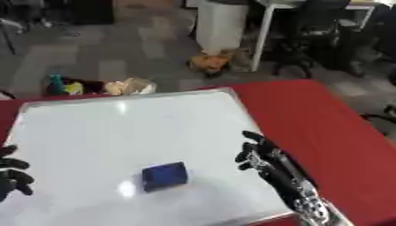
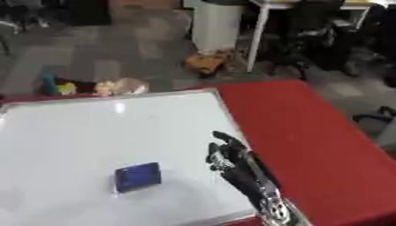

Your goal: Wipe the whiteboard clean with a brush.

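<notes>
1. The right hand (image 1: 259, 154) is hovering over the whiteboard's (image 1: 108, 128) right side, fingers relaxed and holding nothing.
2. The left hand (image 1: 12, 174) is showing at the left edge, fingers curled, empty.
3. The blue brush (image 1: 164, 175) is lying on the whiteboard, apart from both hands.
4. The red table (image 1: 325, 128) is extending beyond.

Office or lab room, tiled floor (image 1: 116, 48), white desk leg (image 1: 261, 39), black office chair (image 1: 309, 39), red table (image 1: 325, 128)

Left hand (image 1: 14, 174) getting cut off by view's left edge; whiteboard (image 1: 116, 132) near edge running out of view; floor clutter (image 1: 100, 86) blurring.
</notes>
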You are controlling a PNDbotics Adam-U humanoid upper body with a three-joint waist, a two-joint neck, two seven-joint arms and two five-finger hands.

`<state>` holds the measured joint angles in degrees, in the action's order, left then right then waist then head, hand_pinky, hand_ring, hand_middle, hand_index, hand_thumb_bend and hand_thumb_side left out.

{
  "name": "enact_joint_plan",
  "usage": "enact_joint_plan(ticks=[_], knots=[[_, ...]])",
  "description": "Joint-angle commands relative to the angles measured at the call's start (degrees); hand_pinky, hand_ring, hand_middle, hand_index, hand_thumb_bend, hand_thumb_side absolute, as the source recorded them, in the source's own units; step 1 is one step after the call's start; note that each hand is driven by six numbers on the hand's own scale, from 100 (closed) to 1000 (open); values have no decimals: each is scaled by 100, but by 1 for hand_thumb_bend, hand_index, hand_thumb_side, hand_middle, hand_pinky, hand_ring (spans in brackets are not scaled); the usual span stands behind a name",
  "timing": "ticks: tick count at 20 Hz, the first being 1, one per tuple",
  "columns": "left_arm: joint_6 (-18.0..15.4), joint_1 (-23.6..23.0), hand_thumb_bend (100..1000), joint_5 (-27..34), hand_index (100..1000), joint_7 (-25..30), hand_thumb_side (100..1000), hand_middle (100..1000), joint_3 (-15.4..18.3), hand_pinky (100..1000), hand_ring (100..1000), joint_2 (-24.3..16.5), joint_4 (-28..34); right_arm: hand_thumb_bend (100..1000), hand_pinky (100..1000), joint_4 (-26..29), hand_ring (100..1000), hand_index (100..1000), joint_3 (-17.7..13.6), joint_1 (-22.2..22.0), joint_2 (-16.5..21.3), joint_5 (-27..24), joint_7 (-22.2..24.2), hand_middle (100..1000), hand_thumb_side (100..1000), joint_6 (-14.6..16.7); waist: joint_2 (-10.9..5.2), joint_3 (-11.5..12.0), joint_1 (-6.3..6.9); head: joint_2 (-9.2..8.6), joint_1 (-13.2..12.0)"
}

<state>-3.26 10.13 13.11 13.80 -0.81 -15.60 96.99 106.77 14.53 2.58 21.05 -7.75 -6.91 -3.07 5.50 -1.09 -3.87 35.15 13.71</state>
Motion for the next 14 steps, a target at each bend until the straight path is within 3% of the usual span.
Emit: enact_joint_plan(ticks=[1, 5, 14], knots=[[-9, 80, 754, 16, 846, 21, 508, 578, 0, 446, 528, -70, 115, 100, 649, 451, 701, 943, 3, 110, 461, 215, 178, 582, 584, -48, -44, 15, 11, -48, 13], [-11, 119, 752, 14, 846, 35, 509, 579, -14, 446, 529, -82, 127, 114, 658, 753, 725, 947, 83, 285, 868, 470, 441, 610, 558, -39, -8, 85, 8, -91, 53], [-37, 352, 751, 27, 846, 70, 509, 579, -47, 446, 529, -112, 204, 191, 684, 782, 776, 956, 288, 777, 1740, 1086, 1164, 685, 529, 686, 207, 531, 46, -344, 279]])
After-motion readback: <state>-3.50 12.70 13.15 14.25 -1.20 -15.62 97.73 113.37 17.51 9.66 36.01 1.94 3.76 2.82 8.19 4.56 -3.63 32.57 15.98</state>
